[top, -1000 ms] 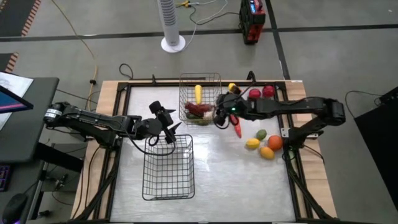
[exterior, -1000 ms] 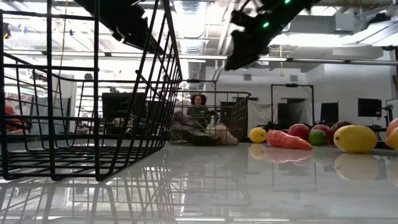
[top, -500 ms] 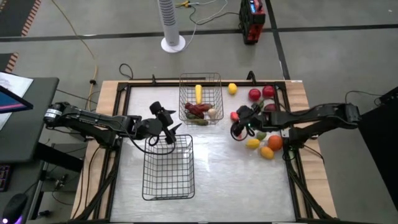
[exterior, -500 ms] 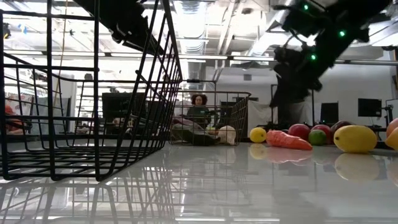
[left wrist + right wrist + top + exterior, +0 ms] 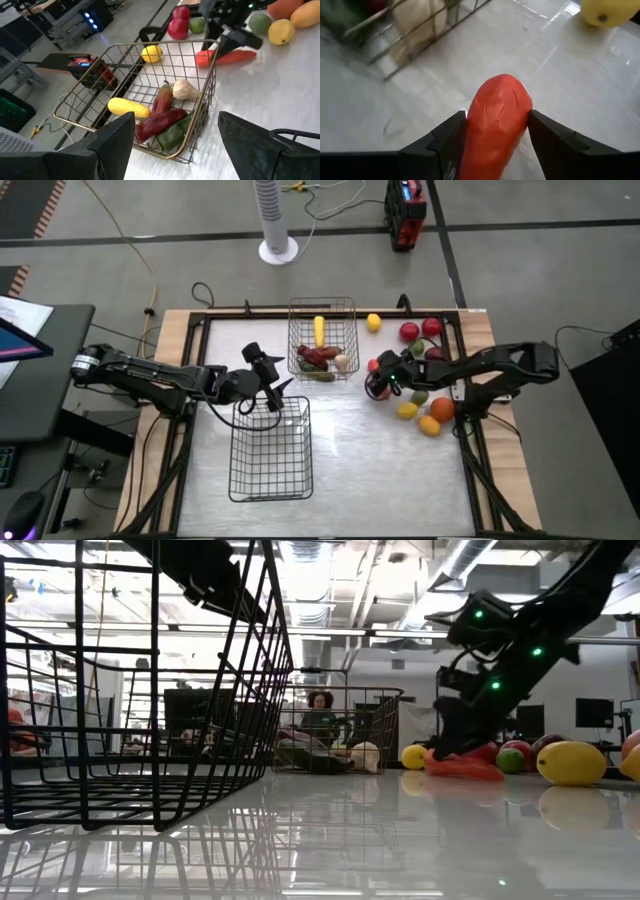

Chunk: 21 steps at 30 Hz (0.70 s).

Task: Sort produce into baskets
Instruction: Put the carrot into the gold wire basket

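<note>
Right gripper (image 5: 495,135) is down at the worktop (image 5: 380,450) now, its fingers (image 5: 445,145) parted either side of the carrot (image 5: 497,120), close against it or touching it; whether they have clamped I cannot tell, and the carrot looks to be lying on the surface just beside the far basket (image 5: 322,308). That basket already carries a fair load: a yellow squash-like piece (image 5: 128,107), a long red pepper (image 5: 157,124), a green pepper (image 5: 172,135) and a garlic (image 5: 186,90).

The near basket (image 5: 270,448) looks bare from above, so nothing sorted there yet. The left gripper (image 5: 268,385) hovers over its far rim, fingers (image 5: 112,140) spread wide with nothing between them.

Still out on the worktop: a small lemon (image 5: 373,322) by the far edge, two red apples (image 5: 420,330), a lime (image 5: 419,396), a bigger lemon (image 5: 406,411) and an orange (image 5: 442,408) clustered near the right arm, with another yellow-orange piece (image 5: 429,426) beside them.

So by my reckoning about a third is done: the vegetables mostly home, the carrot next, and the whole fruit pile left for the empty-looking basket
</note>
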Tool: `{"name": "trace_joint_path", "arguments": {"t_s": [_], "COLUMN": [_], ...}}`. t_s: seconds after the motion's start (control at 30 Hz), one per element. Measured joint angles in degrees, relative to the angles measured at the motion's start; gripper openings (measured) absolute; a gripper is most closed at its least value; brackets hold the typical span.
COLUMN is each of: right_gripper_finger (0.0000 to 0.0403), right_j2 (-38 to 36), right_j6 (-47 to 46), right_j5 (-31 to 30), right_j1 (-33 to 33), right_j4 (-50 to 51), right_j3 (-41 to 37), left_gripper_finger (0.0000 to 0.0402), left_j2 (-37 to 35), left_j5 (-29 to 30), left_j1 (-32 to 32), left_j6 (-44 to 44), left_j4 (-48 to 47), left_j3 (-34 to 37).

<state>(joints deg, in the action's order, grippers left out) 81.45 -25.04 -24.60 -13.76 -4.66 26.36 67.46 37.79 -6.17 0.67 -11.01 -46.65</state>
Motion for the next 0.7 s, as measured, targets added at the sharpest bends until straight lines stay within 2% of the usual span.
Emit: {"name": "trace_joint_path", "arguments": {"t_s": [0.17, 0.3, 0.5, 0.6, 0.7], "right_gripper_finger": [0.0236, 0.0206, 0.0145, 0.0134, 0.0133], "right_j2": [2.42, 0.96, -3.26, -6.75, -10.66], "right_j6": [1.72, 3.11, 3.99, 4.56, 4.97], "right_j5": [0.14, 2.21, 6.16, 6.62, 6.69], "right_j1": [-0.87, -1.48, -2.59, -2.57, -2.57], "right_j4": [-2.34, -2.01, 0.79, 1.98, 8.08], "right_j3": [-0.01, 0.14, -0.07, 0.09, 2.61], "left_gripper_finger": [0.0274, 0.0274, 0.0274, 0.0274, 0.0274], "left_j2": [0.00, 0.00, 0.00, 0.00, 0.00], "left_j5": [-0.04, -0.04, -0.06, -0.08, -0.07], "left_j1": [0.00, 0.00, 0.00, 0.00, 0.00], "left_j6": [0.00, 0.00, 0.00, 0.00, 0.00], "left_j4": [0.03, -0.01, -0.30, -0.32, -0.32], "left_j3": [0.00, 0.00, 0.00, 0.00, 0.00]}}
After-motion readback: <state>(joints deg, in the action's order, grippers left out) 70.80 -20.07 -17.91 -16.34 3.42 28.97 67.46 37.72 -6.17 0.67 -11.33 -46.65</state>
